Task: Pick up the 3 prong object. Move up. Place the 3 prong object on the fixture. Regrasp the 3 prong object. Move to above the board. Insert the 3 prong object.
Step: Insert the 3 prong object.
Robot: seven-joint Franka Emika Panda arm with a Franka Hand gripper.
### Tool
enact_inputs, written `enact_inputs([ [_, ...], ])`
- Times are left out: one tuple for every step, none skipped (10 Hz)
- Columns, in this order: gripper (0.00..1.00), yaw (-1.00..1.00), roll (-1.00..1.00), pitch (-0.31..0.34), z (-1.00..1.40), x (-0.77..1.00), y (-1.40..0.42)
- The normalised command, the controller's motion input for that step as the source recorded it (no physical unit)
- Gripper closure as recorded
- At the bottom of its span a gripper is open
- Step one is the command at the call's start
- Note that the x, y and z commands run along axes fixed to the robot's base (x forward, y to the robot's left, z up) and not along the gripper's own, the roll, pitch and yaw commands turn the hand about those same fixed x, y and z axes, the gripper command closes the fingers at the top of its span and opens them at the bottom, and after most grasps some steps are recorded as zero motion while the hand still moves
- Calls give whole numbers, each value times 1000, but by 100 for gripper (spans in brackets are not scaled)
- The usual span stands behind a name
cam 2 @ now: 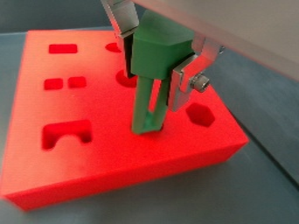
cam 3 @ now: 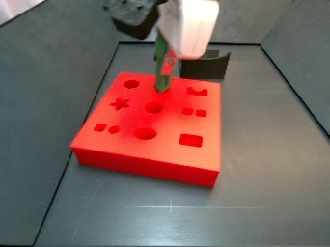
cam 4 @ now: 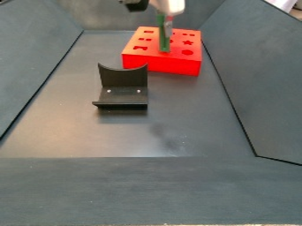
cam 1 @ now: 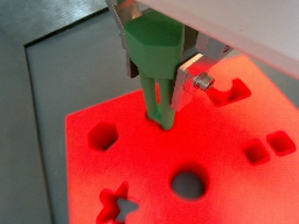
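My gripper (cam 1: 158, 66) is shut on the green 3 prong object (cam 1: 156, 52), holding it upright by its thick head, prongs pointing down. In both wrist views the prong tips (cam 2: 145, 128) meet the top face of the red board (cam 2: 70, 175); whether they sit in holes I cannot tell. In a side view the gripper (cam 3: 165, 60) hangs over the board's (cam 3: 129, 154) far middle, with the green piece (cam 3: 165, 75) reaching the surface. In another side view the gripper (cam 4: 163, 22) is over the board (cam 4: 177, 60) at the far end. The dark fixture (cam 4: 120, 86) stands empty.
The board has star (cam 1: 117, 203), round (cam 1: 187, 184), hexagon (cam 1: 103, 135) and square (cam 1: 278, 142) cutouts. The fixture (cam 3: 204, 66) stands just behind the board in a side view. Dark sloping walls (cam 4: 35, 97) enclose the grey floor.
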Motion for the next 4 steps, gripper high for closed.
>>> enact_inputs([
  [100, 14, -154, -110, -617, 0, 171],
  [100, 0, 0, -37, 0, -3, 0],
  [100, 0, 9, 0, 0, 0, -3],
  [100, 83, 54, 0, -34, 20, -106],
])
